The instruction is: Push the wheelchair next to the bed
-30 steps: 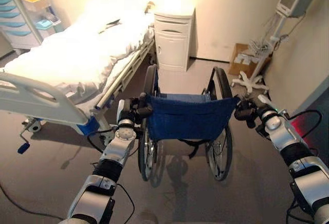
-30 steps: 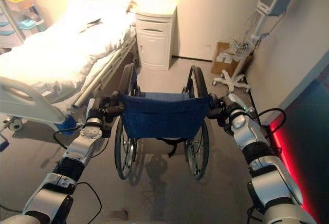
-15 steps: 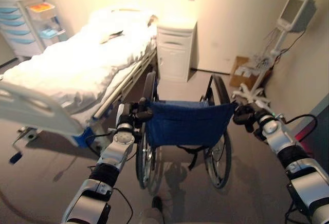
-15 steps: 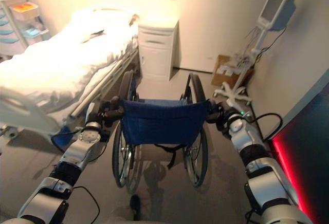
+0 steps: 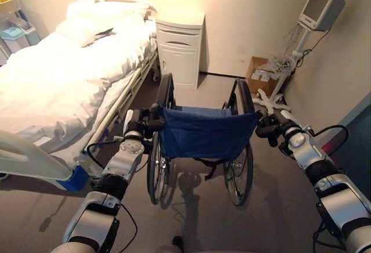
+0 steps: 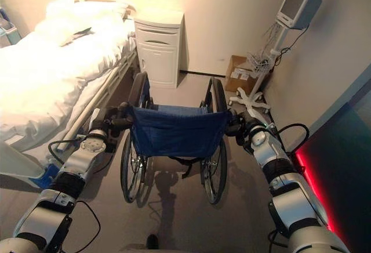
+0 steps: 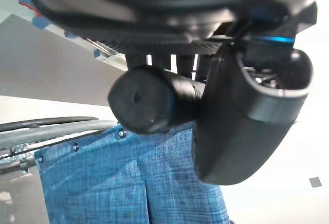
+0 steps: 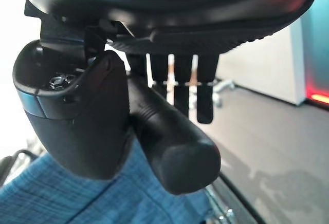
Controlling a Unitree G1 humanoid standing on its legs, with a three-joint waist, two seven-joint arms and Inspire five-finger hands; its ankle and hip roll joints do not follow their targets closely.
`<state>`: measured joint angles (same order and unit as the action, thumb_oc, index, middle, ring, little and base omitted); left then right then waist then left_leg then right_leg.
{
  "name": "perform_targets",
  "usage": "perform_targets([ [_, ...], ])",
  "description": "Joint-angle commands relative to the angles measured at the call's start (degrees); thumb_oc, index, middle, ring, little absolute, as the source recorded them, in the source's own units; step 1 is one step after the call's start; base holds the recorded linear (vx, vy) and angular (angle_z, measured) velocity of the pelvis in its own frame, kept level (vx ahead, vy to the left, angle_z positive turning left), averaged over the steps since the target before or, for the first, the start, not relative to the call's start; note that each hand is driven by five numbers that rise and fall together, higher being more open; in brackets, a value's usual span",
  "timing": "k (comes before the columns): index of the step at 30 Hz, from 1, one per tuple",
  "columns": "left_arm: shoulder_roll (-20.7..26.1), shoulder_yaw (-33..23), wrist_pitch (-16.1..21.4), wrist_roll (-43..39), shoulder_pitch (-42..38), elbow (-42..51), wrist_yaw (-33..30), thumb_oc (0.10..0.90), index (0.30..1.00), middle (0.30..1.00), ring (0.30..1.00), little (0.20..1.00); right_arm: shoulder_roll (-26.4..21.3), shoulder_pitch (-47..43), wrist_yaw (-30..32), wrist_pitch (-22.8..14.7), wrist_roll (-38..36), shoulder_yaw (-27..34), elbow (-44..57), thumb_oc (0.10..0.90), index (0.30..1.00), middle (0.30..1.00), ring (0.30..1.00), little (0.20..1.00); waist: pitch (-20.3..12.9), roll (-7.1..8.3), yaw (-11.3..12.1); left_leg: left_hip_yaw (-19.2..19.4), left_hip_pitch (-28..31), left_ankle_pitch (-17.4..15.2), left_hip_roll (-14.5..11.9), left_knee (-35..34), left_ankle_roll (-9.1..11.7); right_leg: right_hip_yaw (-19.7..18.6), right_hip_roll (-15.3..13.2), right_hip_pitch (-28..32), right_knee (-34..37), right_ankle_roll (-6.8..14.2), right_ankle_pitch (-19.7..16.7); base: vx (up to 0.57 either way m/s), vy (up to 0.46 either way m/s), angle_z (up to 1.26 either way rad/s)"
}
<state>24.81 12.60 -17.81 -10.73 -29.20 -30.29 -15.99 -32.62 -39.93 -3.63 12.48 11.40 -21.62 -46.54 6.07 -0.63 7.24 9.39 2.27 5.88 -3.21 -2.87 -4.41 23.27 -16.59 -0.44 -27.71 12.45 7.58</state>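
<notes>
The wheelchair [image 5: 203, 134], with a blue cloth backrest and black wheels, stands in front of me, its back towards me. It is to the right of the white bed [image 5: 64, 76], alongside the bed's side rail. My left hand [image 5: 138, 130] is curled round the left push handle [image 7: 149, 98], thumb [image 7: 241, 126] wrapped beside it. My right hand [image 5: 268, 126] is curled round the right push handle [image 8: 175, 152], with its thumb [image 8: 77, 116] over the grip.
A white nightstand [image 5: 181, 47] stands against the far wall ahead of the wheelchair. At the right, a monitor on a wheeled stand [image 5: 319, 6] and a cardboard box [image 5: 259, 70] sit near the wall. The bed's footboard [image 5: 29, 160] is at my lower left.
The whole view has shifted: I and the wheelchair have moved forward along the bed, and the footboard now lies lower left. Both hands keep hold of the handles.
</notes>
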Motion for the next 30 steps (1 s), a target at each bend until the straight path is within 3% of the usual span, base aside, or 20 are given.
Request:
perform_targets([
  [1, 3.25, 4.61, -4.15, 4.71, 7.47, -4.37, 6.41, 0.4, 0.3, 0.3, 0.3, 0.3, -3.26, 5.28, -3.13, -5.15, 8.57, -5.7, 1.32, 0.4, 0.3, 0.3, 0.3, 0.3, 2.86, 2.52, 0.6, 2.01, 3.4, -11.82, 2.99, 5.61, 1.88, -4.04, -5.95, -9.55, 11.44, 1.1, -23.19, 0.29, -0.285, 0.3],
  [4, 2.95, 4.59, -3.88, 4.69, 7.39, -3.73, 6.1, 0.4, 0.3, 0.3, 0.3, 0.3, -3.49, 5.82, -2.7, -5.05, 8.76, -5.14, 2.21, 0.4, 0.3, 0.3, 0.3, 0.3, 3.15, 2.9, 0.22, 0.79, 2.9, -13.26, 2.69, 6.95, 2.26, -5.33, -6.45, -10.25, 17.23, 1.34, -23.5, 0.33, -0.309, 0.55],
  [6, 2.19, 4.49, -3.3, 6.09, 7.87, -2.98, 5.59, 0.4, 0.3, 0.3, 0.3, 0.3, -3.49, 5.29, -2.27, -3.0, 7.83, -5.66, 4.5, 0.4, 0.3, 0.3, 0.3, 0.3, 3.55, 4.49, 0.54, 0.9, 1.19, -15.68, 2.31, 10.69, 2.93, -3.97, -6.34, -9.02, 20.39, 1.42, -23.75, 0.31, -0.382, 0.76],
  [7, 2.16, 4.48, -3.3, 6.1, 7.89, -2.98, 5.59, 0.4, 0.3, 0.3, 0.3, 0.3, -3.51, 5.3, -2.26, -2.99, 7.82, -5.68, 4.51, 0.4, 0.3, 0.3, 0.3, 0.3, 3.67, 4.29, 0.55, 0.88, 1.29, -15.93, 2.09, 10.93, 2.99, -3.88, -6.15, -8.79, 20.39, 1.39, -23.67, 0.33, -0.384, 0.95],
  [9, 1.64, 4.14, -3.59, 6.88, 9.1, -2.75, 6.33, 0.4, 0.3, 0.3, 0.3, 0.3, -4.01, 4.84, -3.4, -0.76, 5.81, -6.26, 6.52, 0.4, 0.3, 0.3, 0.3, 0.3, 3.79, 5.93, 0.34, -1.31, -0.57, -18.2, 2.52, 18.05, 3.12, -5.58, -2.72, -7.3, 15.45, 0.72, -19.5, 0.49, -0.385, 1.22],
  [10, 1.7, 4.08, -3.7, 6.73, 9.29, -2.67, 6.45, 0.4, 0.3, 0.3, 0.3, 0.3, -4.14, 4.75, -3.65, -0.71, 5.68, -6.43, 6.74, 0.4, 0.3, 0.3, 0.3, 0.3, 3.74, 6.22, 0.16, -1.54, -0.54, -18.21, 2.65, 18.27, 3.13, -5.75, -2.59, -7.37, 14.94, 0.65, -19.39, 0.43, -0.261, 1.3],
  [12, 1.04, 3.4, -4.45, 7.63, 10.54, -2.22, 5.89, 0.4, 0.3, 0.3, 0.3, 0.3, -5.7, 4.93, -5.19, -0.95, 4.87, -6.96, 8.32, 0.4, 0.3, 0.3, 0.3, 0.3, 3.21, 6.29, -0.62, 0.56, 0.6, -16.14, -0.08, 20.99, 4.81, -2.68, -0.1, -5.09, 15.86, -1.46, -13.6, 0.34, -0.206, 0.68],
  [14, 0.27, 3.3, -4.06, 6.92, 10.66, -2.88, 5.11, 0.4, 0.3, 0.3, 0.3, 0.3, -6.42, 4.87, -6.42, -2.04, 5.61, -6.9, 7.57, 0.4, 0.3, 0.3, 0.3, 0.3, 2.61, 6.01, -1.66, 0.91, 2.1, -14.33, -1.56, 23.21, 6.35, -2.87, 2.76, -3.51, 17.32, -3.2, -10.79, 0.34, -0.173, 0.28],
  [18, -1.11, 4.53, -4.12, 5.85, 7.96, -4.47, 4.27, 0.4, 0.3, 0.3, 0.3, 0.3, -7.3, 4.19, -6.56, -3.59, 5.59, -7.15, 4.28, 0.4, 0.3, 0.3, 0.3, 0.3, 1.55, 5.81, -3.6, 4.68, 1.51, -8.1, -4.1, 33.09, 9.81, -0.92, 7.49, 0.18, 19.79, -7.63, -6.85, 0.31, -0.199, 0.57],
  [21, -1.02, 5.94, -3.67, 6.62, 6.13, -5.19, 5.88, 0.4, 0.3, 0.3, 0.3, 0.3, -7.35, 3.94, -5.75, -3.52, 5.03, -7.0, 2.09, 0.4, 0.3, 0.3, 0.3, 0.3, 3.11, 5.75, -3.03, 6.09, -4.21, -5.98, -3.9, 36.53, 10.44, -0.51, 9.65, 4.94, 22.01, -8.69, -5.47, 0.3, -0.136, 0.49],
  [23, -1.67, 6.58, -2.66, 6.91, 5.72, -5.37, 5.31, 0.4, 0.3, 0.3, 0.3, 0.3, -5.63, 3.27, -4.77, -2.73, 5.41, -6.99, 0.16, 0.4, 0.3, 0.3, 0.3, 0.3, 4.38, 5.36, -1.97, 8.03, -6.56, -5.35, -3.38, 31.06, 9.84, -1.27, 11.33, 8.34, 23.33, -8.37, -4.64, 0.35, -0.04, 0.4],
  [24, -2.24, 6.89, -2.6, 6.72, 5.54, -5.27, 4.54, 0.4, 0.3, 0.3, 0.3, 0.3, -4.6, 3.3, -4.17, -1.97, 5.29, -7.14, -0.2, 0.4, 0.3, 0.3, 0.3, 0.3, 4.71, 4.91, -1.72, 9.04, -7.04, -3.49, -4.14, 26.73, 10.0, -1.29, 12.09, 9.67, 24.16, -8.36, -4.46, 0.35, 0.096, 0.07],
  [25, -3.12, 7.53, -2.97, 5.95, 5.12, -5.31, 3.13, 0.4, 0.3, 0.3, 0.3, 0.3, -2.94, 4.01, -2.84, -1.28, 5.45, -7.2, -0.48, 0.4, 0.3, 0.3, 0.3, 0.3, 4.8, 3.86, -1.11, 7.72, -9.19, 0.87, -4.94, 18.33, 10.58, -2.12, 13.09, 11.17, 24.63, -8.2, -4.05, 0.38, 0.131, -0.08],
  [27, -3.49, 7.81, -3.03, 5.62, 4.98, -5.36, 2.53, 0.4, 0.3, 0.3, 0.3, 0.3, -2.27, 4.41, -2.21, -0.72, 5.21, -7.18, -0.48, 0.4, 0.3, 0.3, 0.3, 0.3, 4.75, 3.47, -0.76, 6.63, -10.04, 2.98, -5.2, 14.85, 10.96, -2.6, 13.37, 11.82, 24.65, -8.02, -3.81, 0.31, 0.136, -0.15],
  [29, -3.64, 7.59, -3.57, 4.59, 4.86, -5.68, 0.54, 0.4, 0.3, 0.3, 0.3, 0.3, -1.21, 4.84, -2.12, -2.03, 5.92, -7.44, -0.33, 0.4, 0.3, 0.3, 0.3, 0.3, 3.89, 2.4, 0.65, 3.09, -12.44, 7.89, -6.87, 6.44, 11.83, -3.73, 13.29, 13.29, 24.29, -7.17, -2.58, 0.45, 0.236, -0.42],
  [30, -3.59, 7.42, -3.53, 4.43, 4.85, -5.8, 0.37, 0.4, 0.3, 0.3, 0.3, 0.3, -1.25, 4.84, -2.16, -2.31, 5.84, -7.5, -0.28, 0.4, 0.3, 0.3, 0.3, 0.3, 3.79, 2.4, 0.66, 3.46, -12.22, 7.38, -6.86, 6.36, 11.71, -3.51, 13.02, 13.24, 23.92, -7.08, -2.29, 0.44, 0.273, -0.6],
])
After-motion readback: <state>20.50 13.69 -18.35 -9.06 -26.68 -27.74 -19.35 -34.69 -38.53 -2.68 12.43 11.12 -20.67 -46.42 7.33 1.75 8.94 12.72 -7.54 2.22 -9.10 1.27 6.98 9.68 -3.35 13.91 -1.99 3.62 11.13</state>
